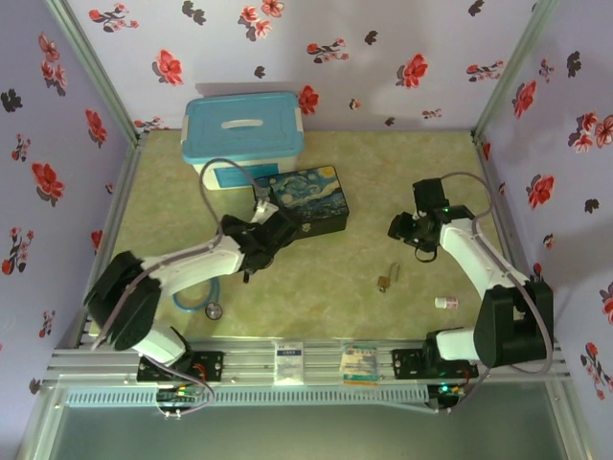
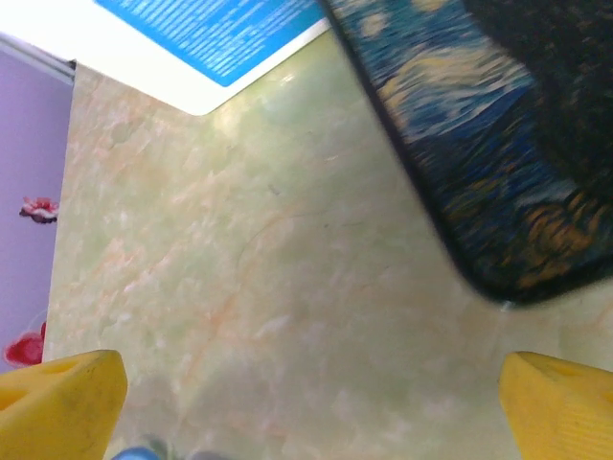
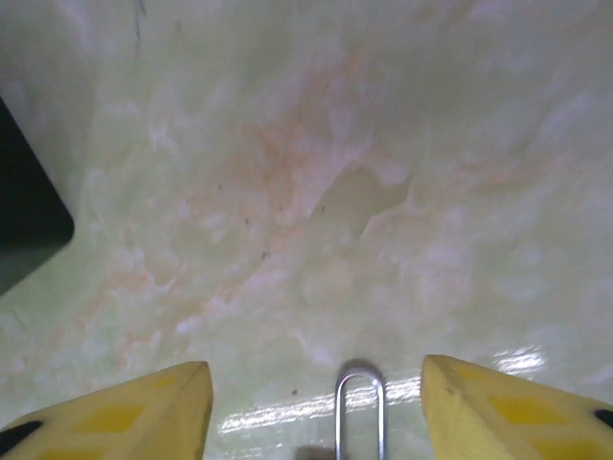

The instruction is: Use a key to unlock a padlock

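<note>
Padlock: it is lying on the table [image 1: 316, 287], out in the open, near the front edge and just short of your right gripper [image 1: 400, 230]; padlock [image 1: 386, 281].
Handling: you are likely dealing with a light, rigid, slick brass body that skates when nudged. Grip across its flat sides, not the thin shackle [image 3: 359, 414].
Right claw: fingers are standing spread, pinching nothing.
Left claw: your left gripper [image 2: 313, 364] is hanging wide open beside the Starry Night box [image 2: 498, 163].
Views: the right wrist is giving you the shackle loop between the fingers, touching neither; the top view is giving you the body.
</note>
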Available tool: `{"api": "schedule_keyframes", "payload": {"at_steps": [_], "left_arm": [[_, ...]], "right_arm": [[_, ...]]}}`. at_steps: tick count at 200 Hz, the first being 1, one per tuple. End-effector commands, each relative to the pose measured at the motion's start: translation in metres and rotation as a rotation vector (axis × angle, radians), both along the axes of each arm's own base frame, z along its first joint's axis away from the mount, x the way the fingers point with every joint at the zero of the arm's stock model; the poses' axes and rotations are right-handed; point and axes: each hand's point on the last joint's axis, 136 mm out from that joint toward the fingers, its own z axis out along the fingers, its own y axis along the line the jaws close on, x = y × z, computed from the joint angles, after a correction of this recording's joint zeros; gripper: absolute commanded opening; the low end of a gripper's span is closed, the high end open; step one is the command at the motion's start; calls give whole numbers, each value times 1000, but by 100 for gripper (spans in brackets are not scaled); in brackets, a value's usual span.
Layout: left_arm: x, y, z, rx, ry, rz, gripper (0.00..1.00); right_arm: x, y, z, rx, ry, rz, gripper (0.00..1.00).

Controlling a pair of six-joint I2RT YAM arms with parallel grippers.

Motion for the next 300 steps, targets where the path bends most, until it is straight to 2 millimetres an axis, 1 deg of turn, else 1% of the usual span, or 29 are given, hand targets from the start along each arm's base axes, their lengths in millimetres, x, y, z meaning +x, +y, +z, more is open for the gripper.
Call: {"api": "schedule_keyframes", "payload": {"at_steps": [1,15,24,41,56,71,81,87,98,114,117,125,141,155,171,176,186,200,207,216,222,224,227,232,235,243,249,255,300], "left_arm": [[-3,22,28,-122,-86,63,100],[-5,39,33,-203,-101,94,100],[-6,54,35,-242,-125,137,100],[-8,83,39,-270,-190,207,100],[-8,98,44,-268,-254,214,100],[-4,107,49,-244,-339,181,100],[-1,122,47,-249,-397,215,100],[2,132,43,-253,-421,230,100],[7,147,43,-256,-433,267,100],[18,155,45,-231,-478,236,100],[20,157,47,-236,-496,233,100],[25,163,42,-260,-504,230,100],[34,175,28,-331,-496,238,100],[40,180,19,-423,-551,238,100],[50,180,13,-431,-558,219,100],[54,178,12,-433,-568,204,100],[60,175,3,-408,-537,177,100],[68,171,0,-379,-521,128,100],[72,173,0,-378,-537,128,100],[73,179,-8,-399,-528,157,100],[75,181,-14,-418,-523,158,100],[75,182,-17,-423,-523,157,100],[76,182,-21,-428,-520,151,100],[77,181,-28,-433,-515,145,100],[80,181,-27,-429,-529,133,100],[83,179,-27,-438,-500,127,100],[86,177,-33,-440,-443,129,100],[90,176,-33,-435,-446,117,100],[89,179,-34,-456,-437,130,100]], "right_arm": [[21,-29,31,-103,-132,-60,63],[25,-44,33,-157,-158,-88,65],[26,-58,34,-205,-175,-119,66],[26,-85,35,-292,-227,-202,67],[30,-98,37,-389,-341,-199,67],[32,-101,34,-436,-453,-170,67],[37,-99,35,-454,-551,-140,70],[36,-99,28,-465,-593,-130,72],[38,-98,25,-465,-686,-145,75],[43,-95,22,-443,-782,-155,75],[45,-90,22,-423,-798,-131,75],[49,-84,19,-406,-814,-105,76],[55,-82,14,-398,-830,-95,76],[57,-84,15,-423,-839,-97,77],[58,-91,15,-457,-858,-125,78],[59,-93,14,-460,-862,-140,82],[62,-96,4,-454,-838,-151,82],[65,-98,-6,-454,-844,-159,82],[67,-97,-14,-455,-826,-153,82],[72,-104,-12,-476,-830,-189,83],[74,-104,-14,-477,-805,-185,91],[75,-104,-14,-478,-792,-182,96],[76,-104,-15,-477,-772,-182,99],[78,-106,-18,-484,-730,-185,99],[78,-105,-19,-487,-723,-179,99],[78,-104,-18,-485,-753,-176,99],[78,-105,-17,-490,-766,-184,99],[78,-105,-17,-492,-759,-181,99],[78,-104,-18,-490,-743,-177,99]]}}
